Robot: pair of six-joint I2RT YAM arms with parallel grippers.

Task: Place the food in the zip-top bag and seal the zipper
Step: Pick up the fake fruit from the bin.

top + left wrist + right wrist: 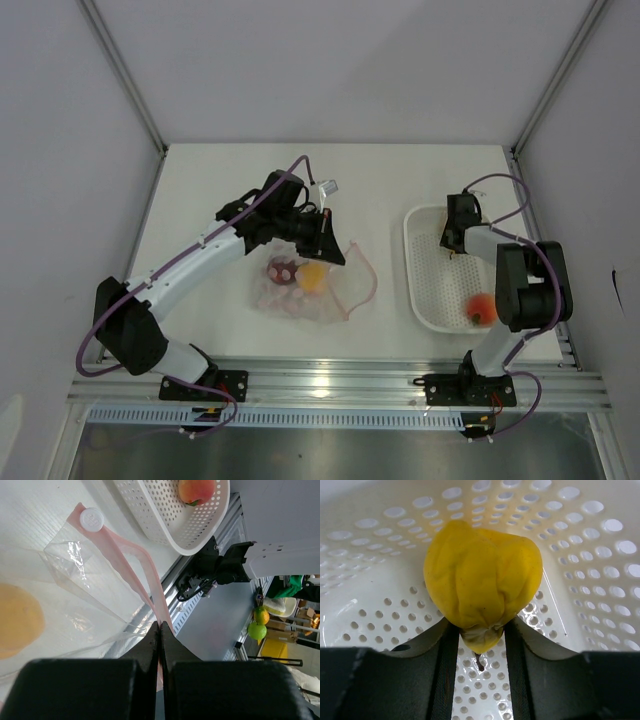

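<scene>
My left gripper [160, 630] is clenched on the zipper [142, 565], fingertips pressed flat together with the pink-red strip pinched between them. Just beyond my fingertips the strip parts into two bands, which run on to a round white tab [92, 519] at its far end. The zip-top bag [85, 580] is clear and thin, creased and shiny, and lies on the white worktop [200, 190] to the left of the basket [412, 262]. The bagged yellow piece [15, 620] shows as a soft blur through the plastic, cut off by the left edge of my wrist view. The dark red piece [281, 270] lies beside it within the bag's outline, seen only from above. That outline is hard to trace against the worktop.

My right gripper [477, 640] is down in the white perforated basket. Its fingers flank the narrow lower end of a yellow piece [482, 575], which is wrinkled and rounded, with a small stem stub. They touch it on both sides, and are squeezing it. From above, my wrist hides that piece. The orange-red piece [481, 308] sits at the basket's near end, partly behind my right arm.
</scene>
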